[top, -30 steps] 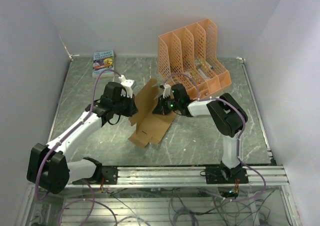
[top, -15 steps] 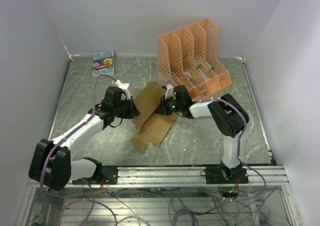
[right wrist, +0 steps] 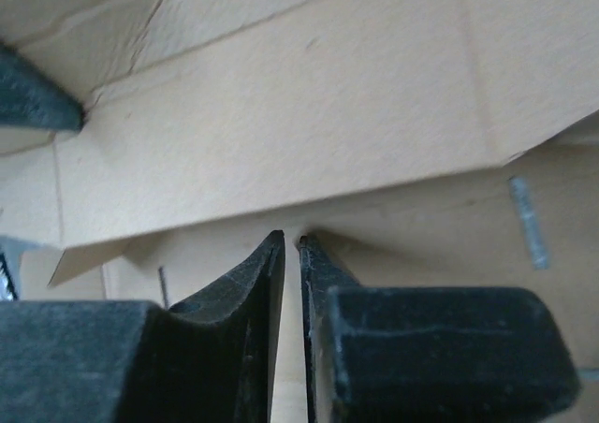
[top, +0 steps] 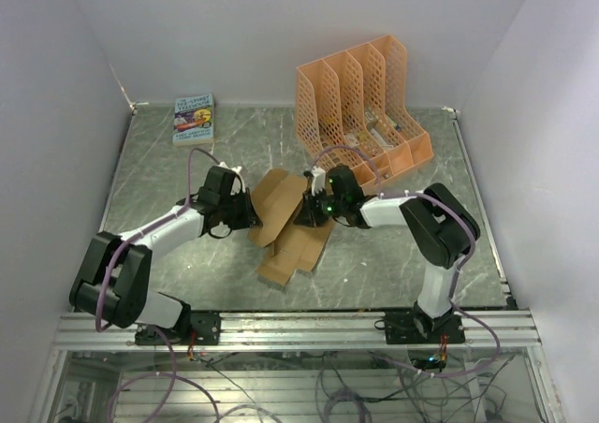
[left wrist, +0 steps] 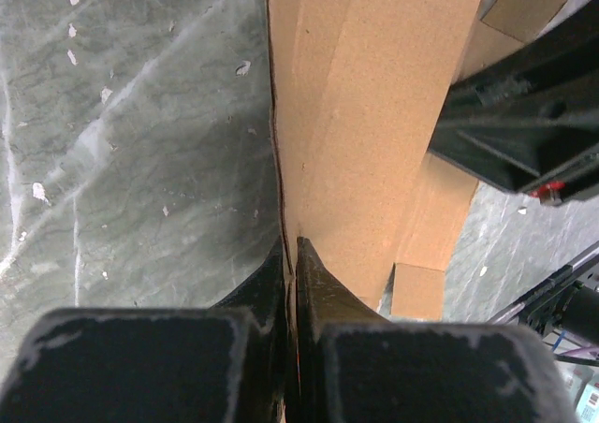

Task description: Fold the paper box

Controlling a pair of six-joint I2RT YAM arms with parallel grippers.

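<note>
The left end effector (left wrist: 292,247) clamps the paper box (left wrist: 374,114) edge; the right end effector (right wrist: 291,240) is nearly closed, its hold uncertain. We should fold slowly along the crease.

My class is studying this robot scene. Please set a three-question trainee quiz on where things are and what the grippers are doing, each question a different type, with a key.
1. True or false: the left gripper is shut on an edge of the paper box.
2. Short answer: which arm's gripper is nearer the orange rack?
3. Multiple choice: the book lies A) near the far left corner of the table; B) inside the orange rack; C) under the paper box.
Key: 1 true; 2 the right gripper; 3 A.
</note>
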